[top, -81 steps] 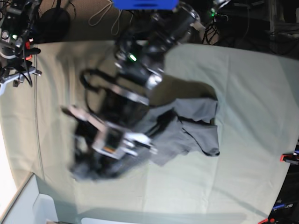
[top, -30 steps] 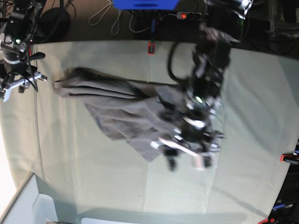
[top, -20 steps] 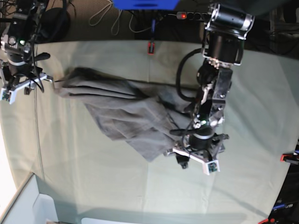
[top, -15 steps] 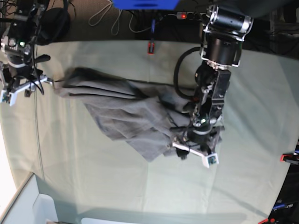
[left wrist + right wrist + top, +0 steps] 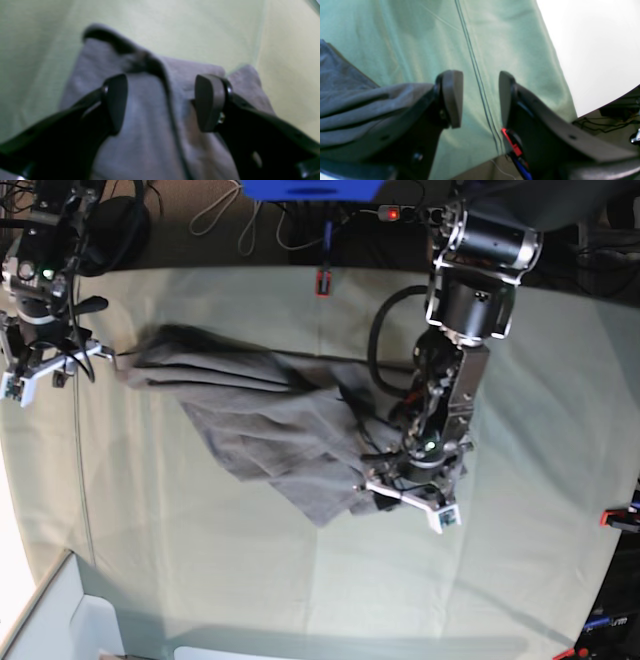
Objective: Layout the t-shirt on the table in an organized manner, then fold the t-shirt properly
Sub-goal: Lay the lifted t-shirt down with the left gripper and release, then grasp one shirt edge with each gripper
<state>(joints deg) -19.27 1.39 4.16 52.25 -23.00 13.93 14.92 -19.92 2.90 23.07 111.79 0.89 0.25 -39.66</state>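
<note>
- T-shirt [image 5: 150,120] cloth, grey and blurred at this range, fills the gap between the left jaws [image 5: 161,102], which stand well apart; a dark fold or seam runs up between the two pads, and neither pad is seen pinching it.
- Whether the left pads touch the cloth cannot be told from the wrist view.
- In the base view the left jaws [image 5: 410,498] sit over the near-right corner of the t-shirt [image 5: 260,415], with the arm reaching down from the far edge.
- The right jaws [image 5: 480,97] are also apart with nothing between them but the pale green surface [image 5: 425,37] and a stitched seam line.
- Bunched grey folds of the t-shirt [image 5: 352,110] lie just beside the right jaws' one finger, behind it.
- A red clamp [image 5: 512,142] shows at the surface's edge near the other finger.
- In the base view the right jaws [image 5: 50,365] hang at the shirt's far-left end.
- The t-shirt lies crumpled and stretched slantwise across the middle of the surface [image 5: 540,480], between the two arms.
</note>
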